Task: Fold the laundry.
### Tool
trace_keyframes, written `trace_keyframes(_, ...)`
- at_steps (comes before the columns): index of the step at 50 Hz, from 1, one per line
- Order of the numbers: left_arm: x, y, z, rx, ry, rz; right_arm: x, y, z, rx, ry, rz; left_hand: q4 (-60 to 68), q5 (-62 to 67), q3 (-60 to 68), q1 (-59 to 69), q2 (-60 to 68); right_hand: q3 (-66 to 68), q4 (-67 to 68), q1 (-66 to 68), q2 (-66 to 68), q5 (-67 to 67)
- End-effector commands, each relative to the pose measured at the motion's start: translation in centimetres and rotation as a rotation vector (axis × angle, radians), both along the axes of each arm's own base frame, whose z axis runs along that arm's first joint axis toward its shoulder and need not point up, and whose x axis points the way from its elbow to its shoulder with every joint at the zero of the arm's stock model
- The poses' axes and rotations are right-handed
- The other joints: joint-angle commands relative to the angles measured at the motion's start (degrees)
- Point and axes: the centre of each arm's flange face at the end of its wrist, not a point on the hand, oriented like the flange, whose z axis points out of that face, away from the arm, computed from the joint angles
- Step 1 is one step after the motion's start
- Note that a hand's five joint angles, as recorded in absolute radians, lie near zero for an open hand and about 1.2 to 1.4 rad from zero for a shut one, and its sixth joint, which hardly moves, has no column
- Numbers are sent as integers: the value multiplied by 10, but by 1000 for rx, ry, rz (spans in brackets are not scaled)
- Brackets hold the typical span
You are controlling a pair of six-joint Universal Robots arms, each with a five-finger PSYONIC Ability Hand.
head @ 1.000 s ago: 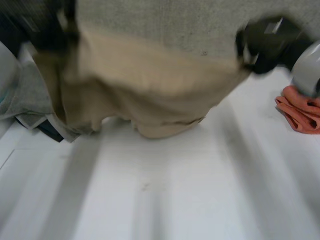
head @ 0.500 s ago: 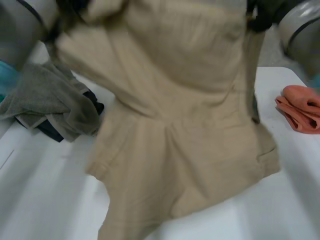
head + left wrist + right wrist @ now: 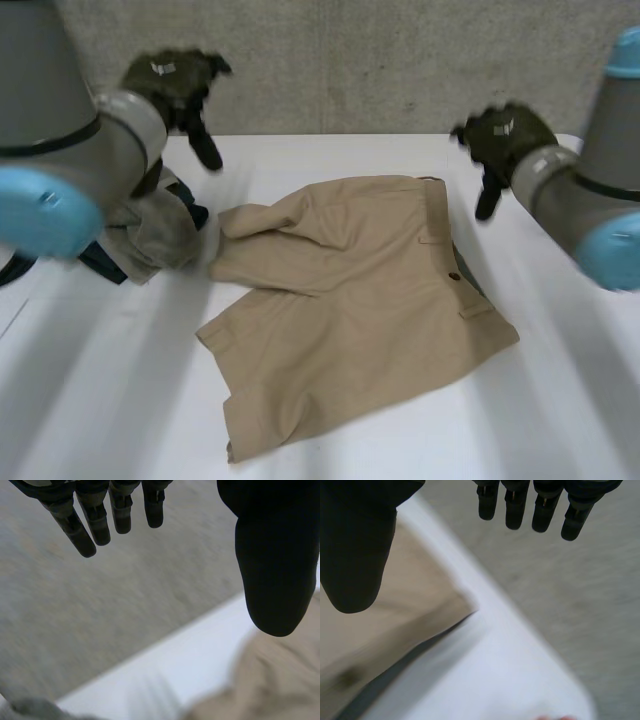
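A pair of beige shorts (image 3: 360, 290) lies spread on the white table (image 3: 560, 420), waistband toward the far right, one upper corner folded over at the left. My left hand (image 3: 178, 85) hovers open above the table's far left, apart from the shorts; its own view shows straight fingers (image 3: 85, 525) and thumb with nothing between them, the beige cloth (image 3: 270, 680) below. My right hand (image 3: 505, 140) hovers open to the right of the waistband. Its fingers (image 3: 540, 505) are straight and empty, over the shorts' edge (image 3: 410, 620).
A heap of grey and dark laundry (image 3: 150, 235) sits at the table's left, under my left arm. The table's far edge meets a grey concrete wall (image 3: 400, 60). A sliver of orange cloth (image 3: 555, 718) shows near the table's right corner.
Both hands held the shorts up by the waistband and one leg, swung them down onto the table, then let go and opened. The shorts now lie flat and both hands are clear.
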Motion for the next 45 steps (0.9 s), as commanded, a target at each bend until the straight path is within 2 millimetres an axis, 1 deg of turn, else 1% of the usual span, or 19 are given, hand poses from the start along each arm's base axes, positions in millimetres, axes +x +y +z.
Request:
trace_keyframes(1, 5, 92, -41, 191, -180, -192, -41, 44, -24, 293, 140, 172, 120, 108, 116, 128, 120, 137, 135, 130, 138, 132)
trace_keyframes(2, 6, 110, -53, 231, -211, -239, -49, 50, -30, 328, 160, 202, 150, 138, 146, 158, 150, 200, 199, 193, 201, 196)
trace_keyframes(5, 9, 134, -71, 295, -246, -306, -58, 57, -42, 371, 174, 251, 256, 244, 252, 264, 256, 260, 258, 253, 261, 255)
trace_keyframes(6, 10, 147, -81, 338, -258, -347, -62, 61, -52, 395, 180, 280, 292, 280, 287, 299, 291, 290, 288, 283, 291, 286)
trace_keyframes(8, 11, 160, -91, 377, -265, -388, -66, 64, -60, 413, 182, 308, 327, 315, 323, 335, 327, 320, 319, 313, 321, 316)
trace_keyframes(9, 10, 171, -99, 412, -273, -424, -68, 65, -63, 417, 180, 318, 337, 325, 333, 345, 337, 322, 320, 315, 323, 318)
trace_keyframes(13, 11, 190, -117, 486, -298, -474, -75, 61, -84, 392, 153, 349, 326, 314, 321, 333, 325, 312, 310, 305, 313, 308)
trace_keyframes(14, 10, 191, -120, 496, -304, -475, -75, 60, -87, 385, 146, 351, 312, 300, 308, 320, 312, 295, 294, 288, 297, 291)
trace_keyframes(16, 9, 191, -127, 517, -314, -469, -75, 59, -94, 367, 133, 350, 277, 265, 273, 284, 276, 268, 267, 261, 270, 264)
trace_keyframes(18, 8, 182, -140, 533, -334, -438, -74, 57, -103, 329, 114, 349, 235, 223, 230, 242, 234, 245, 243, 238, 246, 241)
trace_keyframes(22, 7, 161, -156, 528, -364, -355, -72, 54, -118, 248, 93, 358, 228, 216, 224, 235, 227, 209, 208, 202, 211, 205)
trace_keyframes(26, 6, 146, -163, 490, -387, -281, -70, 51, -130, 163, 90, 356, 226, 214, 222, 234, 226, 206, 204, 199, 207, 202)
trace_keyframes(31, 0, 140, -165, 406, -401, -252, -66, 49, -140, 98, 81, 350, 228, 216, 224, 235, 227, 228, 226, 221, 229, 223)
trace_keyframes(34, -4, 138, -166, 344, -423, -245, -64, 47, -142, 76, 71, 347, 228, 216, 224, 235, 227, 280, 278, 273, 281, 276)
trace_keyframes(37, -8, 137, -168, 284, -459, -240, -63, 43, -143, 55, 61, 343, 228, 216, 224, 235, 227, 396, 394, 389, 397, 391)
trace_keyframes(38, -9, 137, -169, 269, -468, -239, -62, 43, -144, 54, 56, 342, 230, 218, 225, 237, 229, 443, 441, 436, 444, 438)
trace_keyframes(39, -12, 136, -170, 237, -486, -236, -61, 41, -143, 47, 47, 338, 240, 228, 235, 247, 239, 560, 558, 553, 561, 555)
trace_keyframes(41, -13, 134, -172, 209, -507, -232, -60, 40, -142, 46, 36, 329, 245, 233, 240, 252, 244, 675, 673, 668, 676, 671)
trace_keyframes(45, -18, 131, -182, 167, -559, -237, -59, 39, -140, 52, 10, 305, 245, 233, 240, 252, 244, 676, 674, 669, 677, 671)
